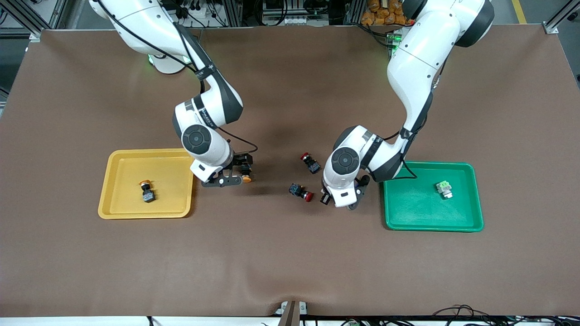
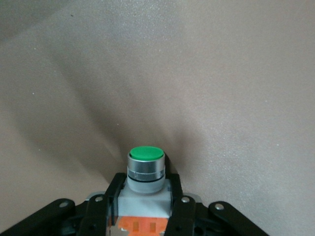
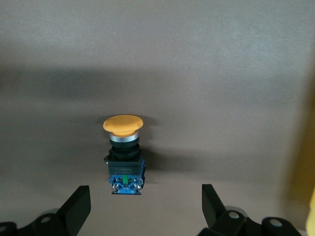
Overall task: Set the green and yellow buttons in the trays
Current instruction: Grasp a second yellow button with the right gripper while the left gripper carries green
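My left gripper is low at the table beside the green tray and is shut on a white-bodied button with a round green cap. The left hand hides that button in the front view. A light-green square-capped button lies in the green tray. My right gripper is open beside the yellow tray. A black-bodied button with a yellow-orange cap lies on the table just ahead of its fingertips. Another yellow-orange button lies in the yellow tray.
Two black-bodied buttons with red caps lie on the brown mat between the two grippers, one farther from the front camera and one nearer, close to the left hand.
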`<state>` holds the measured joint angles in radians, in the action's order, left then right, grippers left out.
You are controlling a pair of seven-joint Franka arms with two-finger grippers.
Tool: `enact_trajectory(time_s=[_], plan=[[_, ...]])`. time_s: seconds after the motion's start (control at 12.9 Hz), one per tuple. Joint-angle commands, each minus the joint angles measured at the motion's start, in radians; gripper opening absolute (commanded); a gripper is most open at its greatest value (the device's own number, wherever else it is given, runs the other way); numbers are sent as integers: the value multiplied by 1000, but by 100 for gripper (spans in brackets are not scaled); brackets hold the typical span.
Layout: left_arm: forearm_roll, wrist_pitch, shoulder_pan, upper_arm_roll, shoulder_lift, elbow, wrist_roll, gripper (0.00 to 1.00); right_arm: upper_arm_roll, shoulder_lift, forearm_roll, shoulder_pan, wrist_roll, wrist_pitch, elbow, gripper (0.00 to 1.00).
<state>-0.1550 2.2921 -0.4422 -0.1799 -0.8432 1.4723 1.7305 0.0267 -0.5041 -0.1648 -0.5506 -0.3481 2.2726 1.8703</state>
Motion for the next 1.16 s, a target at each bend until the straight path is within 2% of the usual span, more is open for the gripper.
enact_trajectory(time_s=[0.0, 0.23, 0.54, 0.93, 1.01, 1.09], plan=[[-4, -14, 2, 19, 39, -23, 9, 0, 12, -13, -21, -54, -66, 85, 38, 100], [-24, -45, 63, 39, 125, -27, -69, 0, 13, -34, -21, -80, -97, 131, 35, 100], [-26, -161, 189, 36, 236, -26, -355, 0, 15, -80, -10, -69, -80, 186, 33, 100], [-24, -269, 341, 34, 253, -15, -756, 0, 16, -126, -5, -77, -78, 249, 26, 100], [-24, -302, 356, 34, 247, -11, -829, 0, 16, -126, -5, -80, -78, 251, 26, 83], [-24, -337, 368, 36, 236, -7, -895, 0, 16, -125, -5, -80, -89, 246, 24, 20]])
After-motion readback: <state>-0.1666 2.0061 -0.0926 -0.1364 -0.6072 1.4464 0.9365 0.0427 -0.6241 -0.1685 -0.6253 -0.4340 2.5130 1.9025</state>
